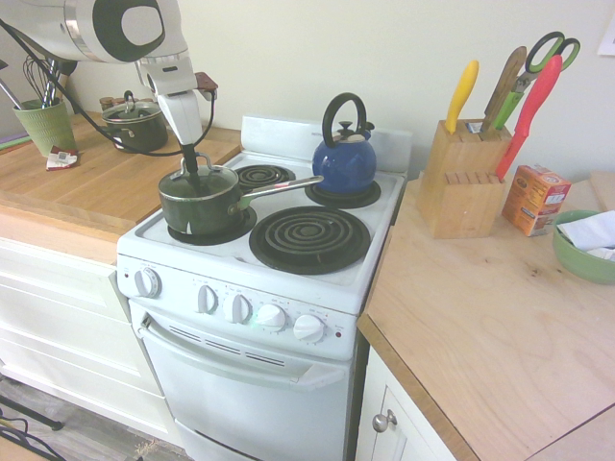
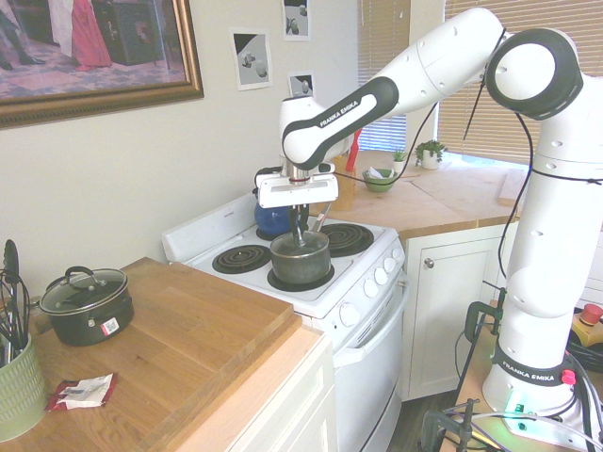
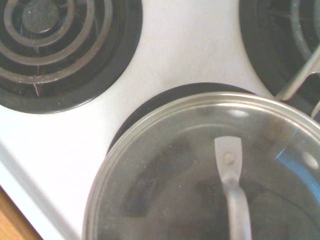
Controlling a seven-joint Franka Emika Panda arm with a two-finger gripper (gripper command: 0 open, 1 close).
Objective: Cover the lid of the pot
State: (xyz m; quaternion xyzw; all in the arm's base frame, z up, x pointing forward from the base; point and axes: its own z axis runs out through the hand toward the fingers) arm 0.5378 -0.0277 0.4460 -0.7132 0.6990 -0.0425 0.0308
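From the first exterior view the lid (image 1: 199, 180) sits on the pot (image 1: 200, 204), which stands on the front left burner of the stove (image 1: 259, 269), its long handle pointing toward the kettle (image 1: 344, 158). The gripper (image 1: 190, 165) comes straight down from above and its fingers meet at the loop on the lid's top; they look clenched on that loop, though the view is too small to be sure of contact. The lid looks about level with the rim.

From the second exterior view the gripper (image 2: 298, 232) hangs plumb over the pot (image 2: 301, 262), the lid (image 2: 300, 244) directly under it, so the way out is, I judge, straight up once it lets go.

In the wrist view the lid (image 3: 210, 170) fills the lower part of the frame, its loop running along the middle, with a burner (image 3: 55, 50) beside it.
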